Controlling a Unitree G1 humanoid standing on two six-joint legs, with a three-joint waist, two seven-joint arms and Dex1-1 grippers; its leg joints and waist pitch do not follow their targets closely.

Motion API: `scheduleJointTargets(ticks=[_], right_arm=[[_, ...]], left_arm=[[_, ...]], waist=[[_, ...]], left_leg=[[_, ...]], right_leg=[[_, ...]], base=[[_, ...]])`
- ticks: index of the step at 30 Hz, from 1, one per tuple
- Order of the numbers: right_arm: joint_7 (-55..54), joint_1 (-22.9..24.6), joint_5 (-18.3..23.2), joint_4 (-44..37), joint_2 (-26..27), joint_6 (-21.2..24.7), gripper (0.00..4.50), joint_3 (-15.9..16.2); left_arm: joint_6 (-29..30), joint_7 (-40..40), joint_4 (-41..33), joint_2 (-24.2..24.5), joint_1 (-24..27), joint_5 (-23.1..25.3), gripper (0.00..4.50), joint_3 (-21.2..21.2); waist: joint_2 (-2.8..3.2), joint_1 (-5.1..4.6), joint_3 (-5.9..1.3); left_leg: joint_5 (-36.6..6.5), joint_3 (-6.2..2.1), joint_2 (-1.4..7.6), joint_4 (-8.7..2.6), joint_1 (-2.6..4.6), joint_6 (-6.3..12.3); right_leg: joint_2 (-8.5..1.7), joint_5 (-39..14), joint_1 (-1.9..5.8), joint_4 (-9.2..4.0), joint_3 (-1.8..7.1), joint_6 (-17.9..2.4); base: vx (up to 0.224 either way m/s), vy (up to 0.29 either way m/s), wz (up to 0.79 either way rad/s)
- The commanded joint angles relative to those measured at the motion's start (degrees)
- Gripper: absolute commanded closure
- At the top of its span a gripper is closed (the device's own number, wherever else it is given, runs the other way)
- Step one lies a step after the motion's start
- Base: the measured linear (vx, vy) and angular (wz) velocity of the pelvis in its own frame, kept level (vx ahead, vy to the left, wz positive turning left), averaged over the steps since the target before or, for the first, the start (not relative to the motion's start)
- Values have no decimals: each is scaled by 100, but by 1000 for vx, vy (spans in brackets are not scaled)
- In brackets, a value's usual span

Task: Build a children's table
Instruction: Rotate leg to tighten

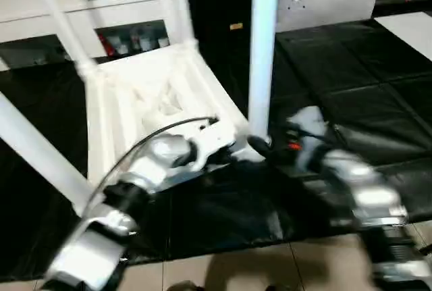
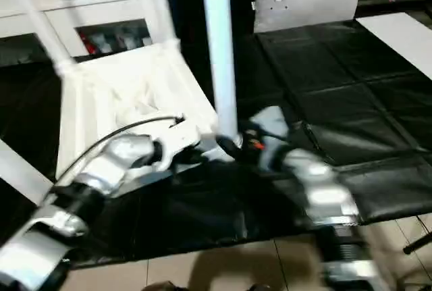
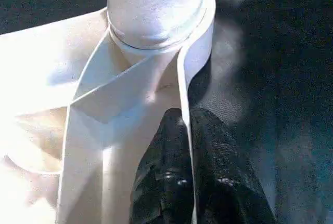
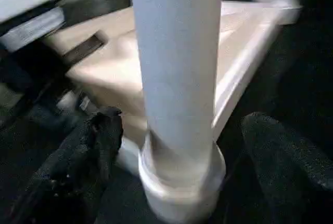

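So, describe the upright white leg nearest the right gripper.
The long white tubular plastic leg stands nearly upright, its foot seated in the round corner socket of the white ribbed tabletop, which lies upside down on the black mat. It looks smooth and plain. The right gripper has a black finger on either side of its base, open. The left gripper pinches the tabletop's rim beside that socket.

no readable text, labels, brands or numbers anywhere

Upturned white tabletop [image 1: 148,95], legs [image 1: 262,48] upright.
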Motion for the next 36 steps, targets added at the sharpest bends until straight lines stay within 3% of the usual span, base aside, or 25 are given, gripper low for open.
scheduleJointTargets(ticks=[1,7,14,15,17,31,32,36], right_arm=[[565,8,154,-178,-129,111,12,174],[1310,-260,88,55,-421,-182,6,483],[2058,-378,365,132,-474,87,45,722],[2104,-389,371,144,-472,116,75,739],[2133,-401,369,158,-467,130,75,753],[2413,-554,449,484,-347,163,202,894],[2408,-559,449,498,-340,163,209,891],[2400,-516,479,406,-272,236,249,925]], left_arm=[[-530,-535,-177,170,43,37,450,-254],[-1109,-1436,-294,563,164,78,450,-616],[-1349,-1764,-287,670,191,91,450,-747],[-1367,-1776,-273,670,185,93,450,-746],[-1384,-1783,-263,671,180,95,450,-750],[-1611,-1806,-45,672,142,123,450,-752],[-1616,-1803,-33,670,139,125,450,-752],[-1416,-1801,-7,557,176,-75,450,-611]], waist=[[-98,26,-428],[-83,157,-447],[-119,279,-457],[-113,285,-459],[-120,292,-463],[-117,319,-470],[-93,319,-470],[-105,311,-464]], left_leg=[[-621,-187,487,-403,19,818],[-531,-185,539,-397,42,810],[-442,-171,554,-393,57,783],[-420,-168,551,-388,51,792],[-391,-165,551,-384,52,789],[-360,-156,530,-376,48,753],[-368,-155,530,-373,52,746],[-409,-148,529,-378,63,736]], right_leg=[[-611,-1231,406,-386,445,-455],[-608,-1184,353,-346,449,-587],[-619,-1132,353,-316,468,-632],[-622,-1125,354,-320,469,-631],[-623,-1139,350,-319,470,-619],[-608,-1240,351,-332,455,-555],[-609,-1255,347,-337,454,-555],[-602,-1357,341,-352,451,-529]], base=[[0,0,0],[0,0,0],[0,0,0],[0,0,0],[0,0,0],[0,0,0],[0,0,0],[0,0,0]])
